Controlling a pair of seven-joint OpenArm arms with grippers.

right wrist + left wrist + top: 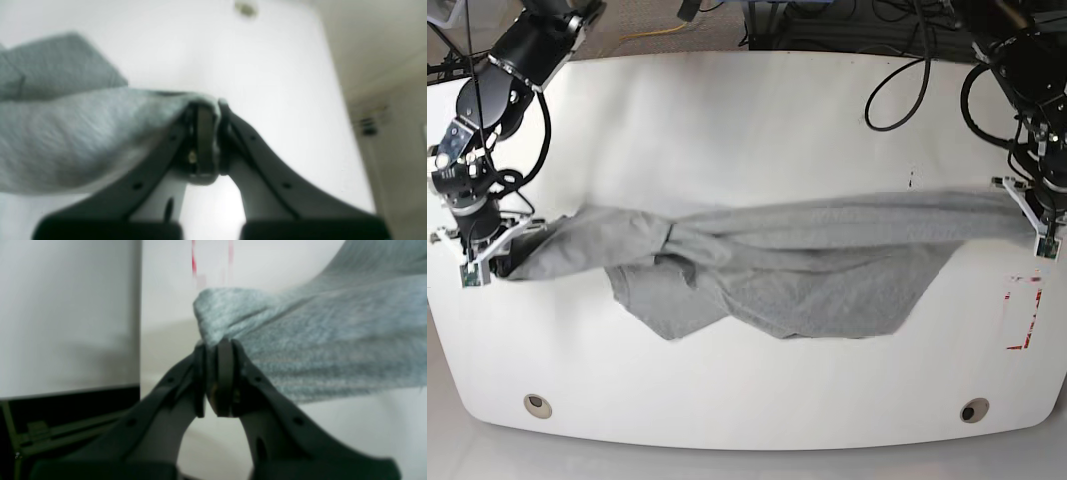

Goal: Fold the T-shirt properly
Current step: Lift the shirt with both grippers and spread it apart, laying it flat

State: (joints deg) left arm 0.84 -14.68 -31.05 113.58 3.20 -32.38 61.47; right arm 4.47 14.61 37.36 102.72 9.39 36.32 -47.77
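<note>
Both wrist views are blurred, and no lettering can be made out on the T-shirt [797,270] in any view. In the base view the fingertips of both grippers are masked by cloth and by the arms' own bodies. The shirt is stretched across the middle of the table [747,130] between the two arms, its upper edge pulled into a taut band while the rest sags toward the near edge in loose folds. The left gripper [217,350] is seen closed, with a bunched corner of grey cloth pinched between its jaws and spreading away to the right in that view. The right gripper [206,106] is likewise clamped on a fold of the shirt, which trails off to the left in its view.
</note>
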